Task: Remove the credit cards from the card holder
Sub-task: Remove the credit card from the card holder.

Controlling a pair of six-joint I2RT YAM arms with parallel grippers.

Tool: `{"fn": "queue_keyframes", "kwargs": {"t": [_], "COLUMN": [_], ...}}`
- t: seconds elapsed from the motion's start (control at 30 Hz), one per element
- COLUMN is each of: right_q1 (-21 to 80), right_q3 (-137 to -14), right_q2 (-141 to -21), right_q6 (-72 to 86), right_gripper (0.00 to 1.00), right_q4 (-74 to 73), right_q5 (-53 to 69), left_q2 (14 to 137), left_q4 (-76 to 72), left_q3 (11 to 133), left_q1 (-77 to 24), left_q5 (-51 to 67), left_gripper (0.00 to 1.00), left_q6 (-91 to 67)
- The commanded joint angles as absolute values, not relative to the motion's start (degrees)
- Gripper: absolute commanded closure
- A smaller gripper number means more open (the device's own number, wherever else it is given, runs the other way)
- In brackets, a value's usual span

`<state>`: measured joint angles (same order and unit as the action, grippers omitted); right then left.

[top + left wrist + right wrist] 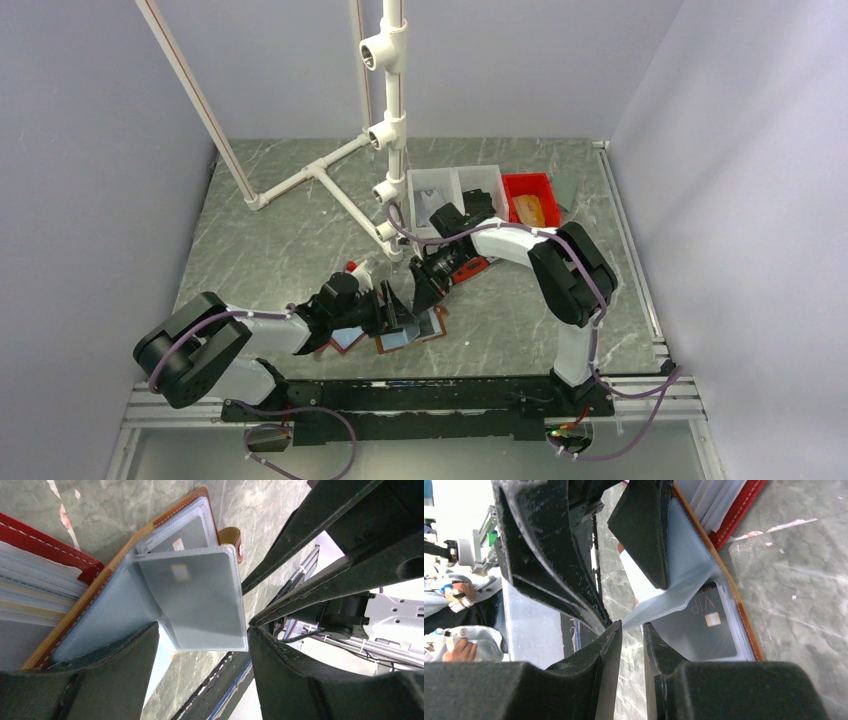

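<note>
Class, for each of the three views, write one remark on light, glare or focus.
Top view: soft, even light, the table sharp throughout. Left wrist view: the plastic sleeve is crisp, the room beyond the table edge washed out white. Right wrist view: black fingers show little detail; lettering on the grey card is readable.

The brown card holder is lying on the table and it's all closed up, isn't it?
Not quite. The brown card holder is lying on the table, but it is open, not closed up. The left wrist view shows it best: its clear plastic sleeves are spread out from the cover.
</note>
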<state>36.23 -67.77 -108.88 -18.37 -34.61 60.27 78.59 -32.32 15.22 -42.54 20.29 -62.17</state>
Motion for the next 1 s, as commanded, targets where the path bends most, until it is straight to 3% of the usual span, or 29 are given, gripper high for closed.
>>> {"fn": "queue_keyframes", "kwargs": {"t": [0.0, 0.47, 0.63, 0.77, 0.97], "right_q1": [38.2, 40.4, 42.0, 42.9, 43.5], "right_q3": [-69.9, -69.5, -69.8, -70.1, -70.7], "right_q2": [-110.2, -110.7, -111.4, -111.7, -111.9], "right_q6": [-17.1, -16.2, -15.5, -15.9, -17.4], "right_gripper": [0.75, 0.76, 0.89, 0.93, 0.87], "right_q4": [-32.2, -30.5, -29.7, -30.2, -31.9], "right_q5": [64.1, 66.0, 66.0, 66.7, 69.2], "left_q2": [79.8, 78.9, 77.5, 76.0, 74.6], "left_q4": [-31.8, -27.7, -26.5, -24.7, -20.4], "left_q3": [14.9, 15.9, 16.2, 16.2, 16.6], "left_q1": [-42.2, -42.3, -42.2, -42.3, -42.3], "left_q5": [20.6, 18.8, 18.7, 18.0, 16.5], "left_gripper": [0.27, 0.3, 0.28, 0.27, 0.27], "left_q6": [-60.6, -61.1, -60.8, -60.3, -60.4]}}
